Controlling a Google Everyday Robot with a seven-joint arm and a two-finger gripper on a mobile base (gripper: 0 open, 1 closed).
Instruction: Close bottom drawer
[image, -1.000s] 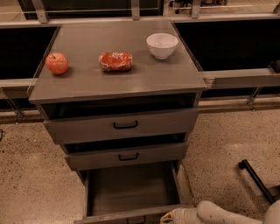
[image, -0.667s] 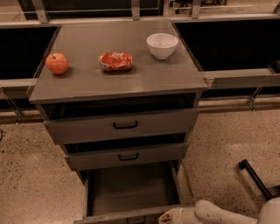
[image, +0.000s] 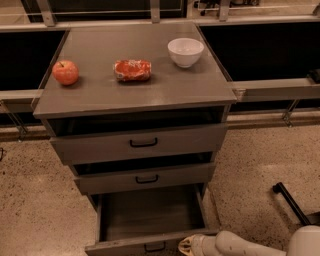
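The bottom drawer (image: 150, 215) of the grey cabinet is pulled far out, and its deep box is empty inside. Its flat grey front (image: 125, 248) with a small black handle (image: 155, 247) lies at the bottom edge of the camera view. My gripper (image: 186, 245) is at the bottom, right at the right end of that front, on a white arm (image: 240, 245) that comes in from the lower right. The middle drawer (image: 145, 178) and the top drawer (image: 140, 143) stand slightly open above it.
On the cabinet top (image: 95, 95) lie a red apple (image: 65, 72), a crushed red can (image: 132, 70) and a white bowl (image: 185, 52). A speckled floor (image: 260, 160) surrounds the cabinet. A black bar (image: 292, 202) lies on the floor at right. Rails run behind the cabinet.
The arm and gripper have shifted slightly left along the bottom drawer's front. The drawer itself has moved in slightly.
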